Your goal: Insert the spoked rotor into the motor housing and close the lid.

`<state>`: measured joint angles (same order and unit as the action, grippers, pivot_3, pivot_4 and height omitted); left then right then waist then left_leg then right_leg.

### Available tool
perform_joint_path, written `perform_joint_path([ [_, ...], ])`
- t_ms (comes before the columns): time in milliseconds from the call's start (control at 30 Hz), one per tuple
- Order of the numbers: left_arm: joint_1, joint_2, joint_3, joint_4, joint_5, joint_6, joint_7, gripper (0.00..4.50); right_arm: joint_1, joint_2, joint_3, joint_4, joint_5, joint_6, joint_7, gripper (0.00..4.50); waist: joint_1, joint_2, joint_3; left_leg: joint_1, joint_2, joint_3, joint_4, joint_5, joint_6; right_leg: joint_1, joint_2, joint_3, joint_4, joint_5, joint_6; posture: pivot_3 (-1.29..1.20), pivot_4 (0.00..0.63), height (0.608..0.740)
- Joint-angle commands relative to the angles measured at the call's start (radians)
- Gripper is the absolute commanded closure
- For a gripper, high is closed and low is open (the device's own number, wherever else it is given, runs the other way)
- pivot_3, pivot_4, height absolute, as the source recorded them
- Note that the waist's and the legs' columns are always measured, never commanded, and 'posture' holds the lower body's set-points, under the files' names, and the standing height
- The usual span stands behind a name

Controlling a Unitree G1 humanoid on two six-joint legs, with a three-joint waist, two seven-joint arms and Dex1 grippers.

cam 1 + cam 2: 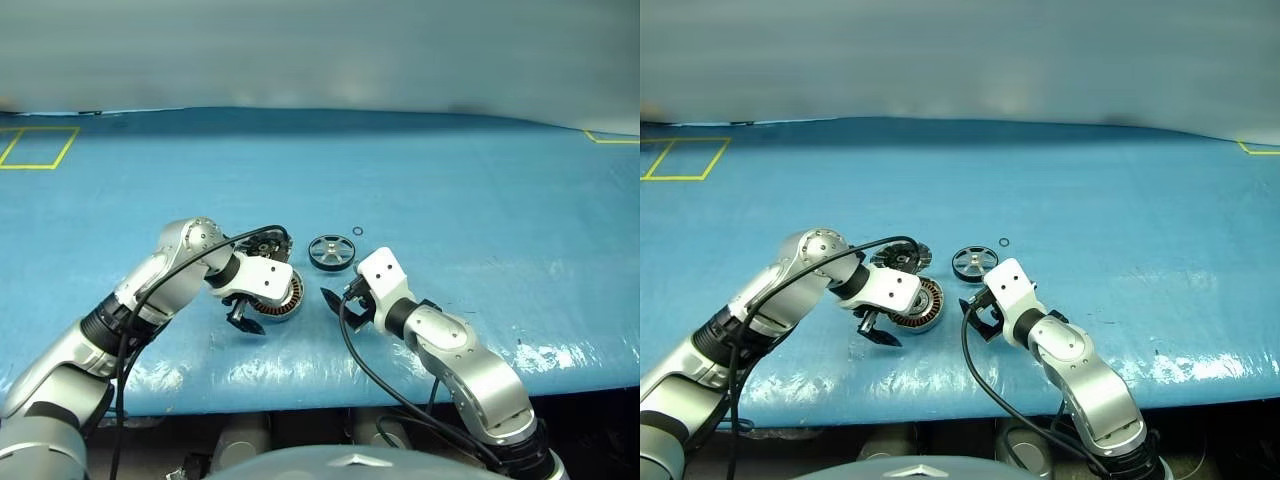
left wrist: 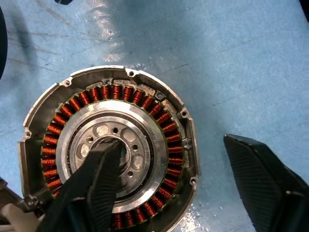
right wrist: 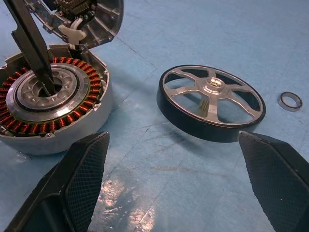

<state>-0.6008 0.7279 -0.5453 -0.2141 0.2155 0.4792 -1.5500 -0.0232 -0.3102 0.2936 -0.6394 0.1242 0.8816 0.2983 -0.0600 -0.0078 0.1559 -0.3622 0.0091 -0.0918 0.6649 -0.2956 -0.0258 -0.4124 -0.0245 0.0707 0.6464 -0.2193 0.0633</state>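
lying beside motor housing (image 3: 53, 104), spoked rotor (image 3: 211, 101), ahead of right end effector (image 3: 176, 179)

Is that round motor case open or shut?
Open: the lid stands tipped up behind the motor housing, its copper windings exposed.

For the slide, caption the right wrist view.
Open right gripper faces the spoked rotor on blue table, beside motor housing.

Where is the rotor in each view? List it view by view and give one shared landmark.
Left eye: rotor mid-table, between the two grippers, just beyond them.
Right eye: rotor same spot.
Left wrist: not in it.
Right wrist: rotor beyond the open fingers.
Landmark: the tiny ring beside it; the housing on its other side.
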Motion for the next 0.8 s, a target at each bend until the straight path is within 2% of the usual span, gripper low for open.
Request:
perform_joint_path([
  [33, -0.013, 0.013, 0.018, -0.078, -0.034, 0.016, 0.000, 0.02, -0.003, 0.003, -0.011, -0.015, 0.005, -0.022, -0.001, 0.00, 0.000, 0.000, 0.000, 0.000, 0.000, 0.000, 0.000, 0.000, 0.000, 0.000, 0.000, 0.000, 0.000, 0.000, 0.000, 0.00, 0.150, 0.740],
  [300, -0.015, 0.072, 0.035, -0.168, -0.068, 0.028, 0.006, 0.02, -0.010, 0.003, -0.012, -0.007, 0.007, -0.024, 0.005, 0.00, -0.001, 0.000, 0.000, 0.000, 0.000, 0.000, 0.000, 0.000, 0.000, 0.000, 0.000, 0.000, 0.000, 0.000, 0.000, 0.00, 0.150, 0.740],
  [367, -0.013, 0.091, 0.036, -0.182, -0.069, 0.022, 0.015, 0.02, -0.010, 0.004, -0.013, -0.007, 0.008, -0.024, 0.007, 0.00, -0.001, 0.000, 0.001, 0.000, 0.000, 0.000, 0.000, 0.000, 0.000, 0.000, 0.000, 0.000, 0.000, -0.003, 0.004, 0.00, 0.150, 0.740],
  [467, -0.005, 0.081, 0.092, -0.201, -0.127, 0.060, 0.052, 0.02, -0.006, 0.002, -0.018, -0.011, 0.009, -0.023, 0.006, 0.00, 0.000, -0.001, 0.001, 0.000, 0.000, 0.000, 0.000, 0.000, 0.000, 0.000, 0.000, 0.000, 0.000, -0.003, 0.004, 0.00, 0.150, 0.740],
  [600, 0.056, 0.023, 0.229, -0.226, -0.286, 0.142, 0.125, 0.02, 0.009, -0.004, -0.065, -0.037, 0.018, -0.018, 0.002, 0.00, 0.000, 0.000, 0.001, 0.000, 0.000, 0.000, 0.000, 0.000, 0.000, 0.000, 0.000, 0.000, 0.000, -0.003, 0.004, 0.00, 0.150, 0.740],
  [800, 0.273, -0.131, 0.465, -0.314, -0.511, 0.180, 0.327, 0.02, 0.011, -0.037, -0.146, -0.083, 0.030, 0.015, 0.007, 0.00, -0.001, 0.000, 0.001, 0.000, 0.001, 0.000, 0.000, 0.000, 0.000, -0.001, 0.000, 0.000, 0.000, 0.000, 0.000, 0.00, 0.150, 0.740],
])
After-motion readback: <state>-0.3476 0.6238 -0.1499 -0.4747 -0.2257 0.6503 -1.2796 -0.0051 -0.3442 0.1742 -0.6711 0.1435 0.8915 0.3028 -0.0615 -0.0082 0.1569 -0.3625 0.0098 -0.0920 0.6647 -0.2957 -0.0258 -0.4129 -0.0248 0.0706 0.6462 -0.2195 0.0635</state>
